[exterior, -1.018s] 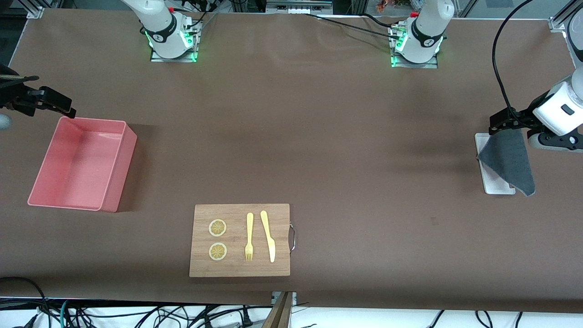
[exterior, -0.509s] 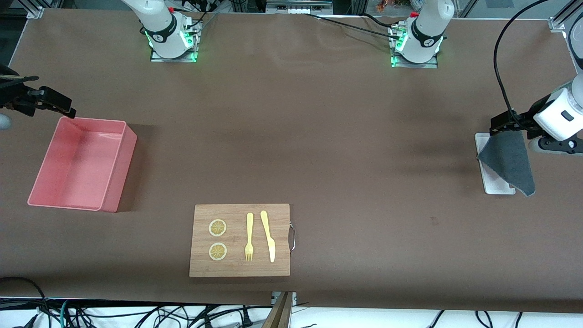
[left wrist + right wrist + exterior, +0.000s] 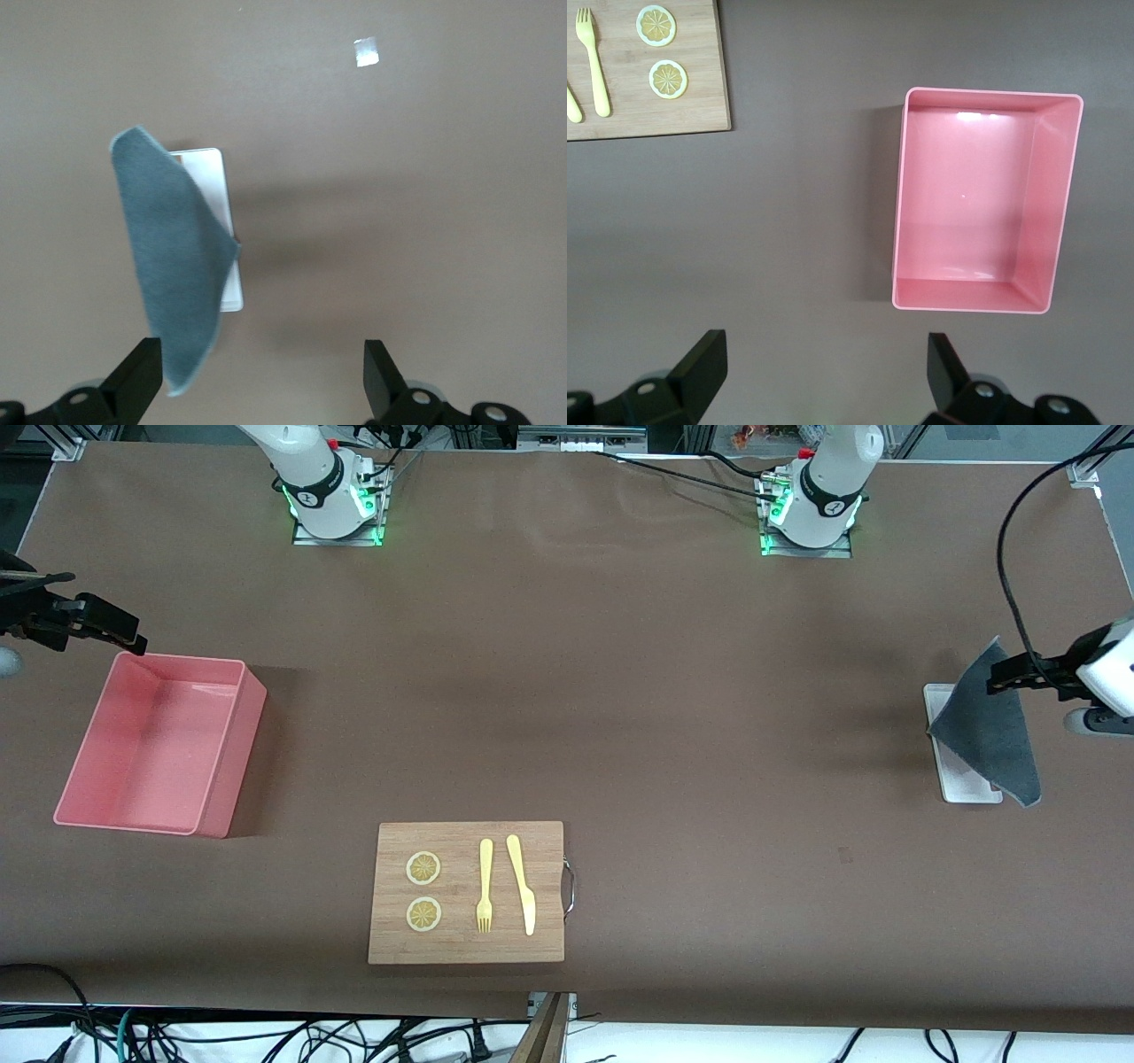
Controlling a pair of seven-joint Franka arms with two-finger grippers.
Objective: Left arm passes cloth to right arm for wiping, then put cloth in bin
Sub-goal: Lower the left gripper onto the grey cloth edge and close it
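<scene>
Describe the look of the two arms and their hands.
Both arms are white and jointed, with dark grey bands at the joints and green lights glowing at their bases. A black cable loops to the left arm. The left hand and the right hand are black, each with two blunt fingers.

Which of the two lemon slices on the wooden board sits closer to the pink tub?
The lemon slice farther from the front camera; the other slice lies nearer that camera, so farther from the pink tub.
</scene>
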